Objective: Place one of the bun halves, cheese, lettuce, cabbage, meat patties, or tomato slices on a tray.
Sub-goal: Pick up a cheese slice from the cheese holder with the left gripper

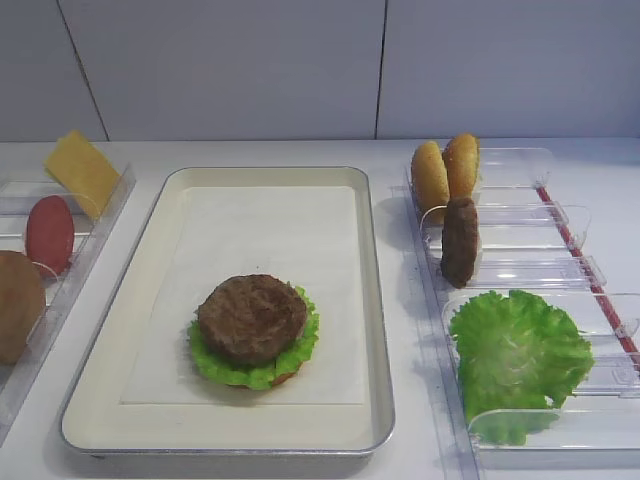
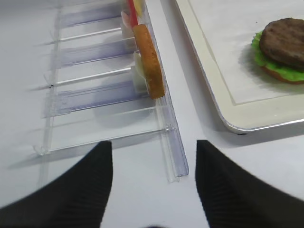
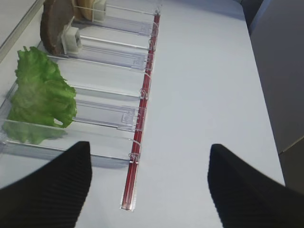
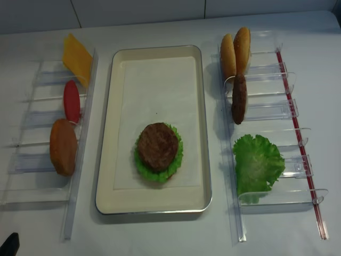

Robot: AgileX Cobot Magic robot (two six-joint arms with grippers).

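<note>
Judging by its thin, flat, square shape, the cheese (image 1: 81, 172) would handle as a light, limp, smooth sheet, best pinched across its raised upper edge, since it leaned upright in the clear plastic bin (image 1: 62, 275) at about ten o'clock from the tray (image 1: 374, 300). Below it in the same rack stood a dull-red tomato slice (image 1: 49, 233) and an orange-brown round disc (image 1: 18, 305), both on edge.

On the white paper lining the cream-coloured, silver-rimmed tray sat a stack toward six o'clock: a rough, dark brown meat patty (image 1: 252, 317) on frilly lettuce (image 1: 300, 350), with a sliver of bun just showing beneath.

At about one o'clock from the tray, two speckled golden bun halves (image 1: 446, 170) stood on edge, a spare patty (image 1: 460, 241) just below them, and a ruffled leaf (image 1: 518, 352) at four o'clock, soft and easily crushed.

The left gripper (image 2: 154, 180) hovered with its ribbed black fingers (image 2: 90, 185) spread and nothing between them, over the near end of the left rack. The right gripper (image 3: 147, 185) hung likewise parted and empty, beside the rack's red strip (image 3: 142, 99).
</note>
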